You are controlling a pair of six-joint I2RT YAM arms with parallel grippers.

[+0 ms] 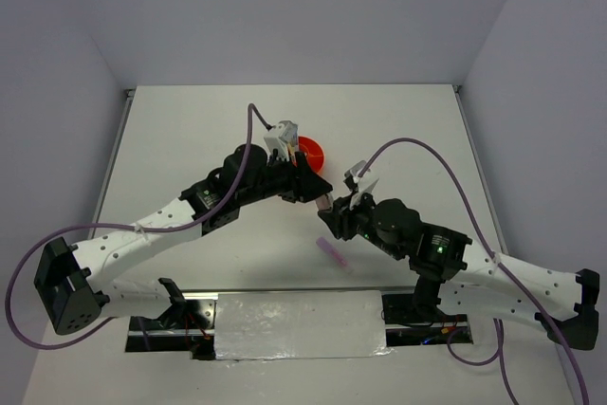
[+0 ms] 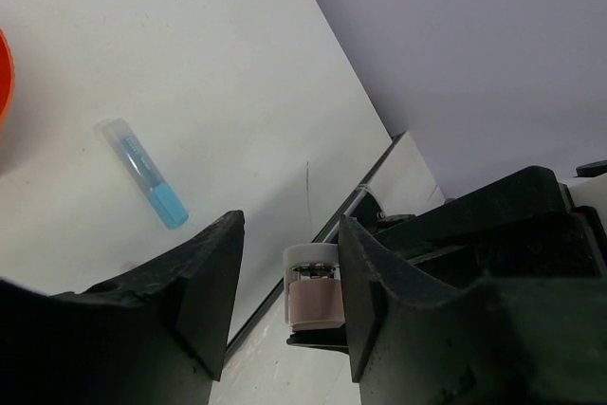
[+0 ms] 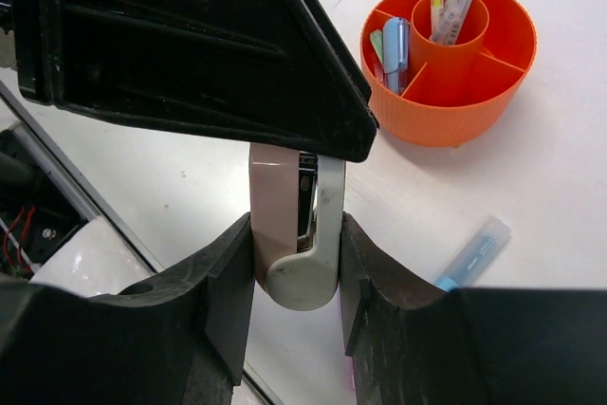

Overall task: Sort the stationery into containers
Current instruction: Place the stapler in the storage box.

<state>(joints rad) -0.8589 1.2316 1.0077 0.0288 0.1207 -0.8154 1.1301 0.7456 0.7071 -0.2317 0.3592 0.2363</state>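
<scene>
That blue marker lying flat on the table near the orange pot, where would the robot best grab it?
Probably across the middle of its barrel, coming straight down from above. The blue marker lies flat on the table, apart from the orange organiser, so the open left end effector can straddle its narrow width with room on both sides.

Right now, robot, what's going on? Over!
Status: left gripper open, right gripper shut on eraser. One blue marker loose on table; organiser partly filled. In the way: left gripper crowding the eraser.
</scene>
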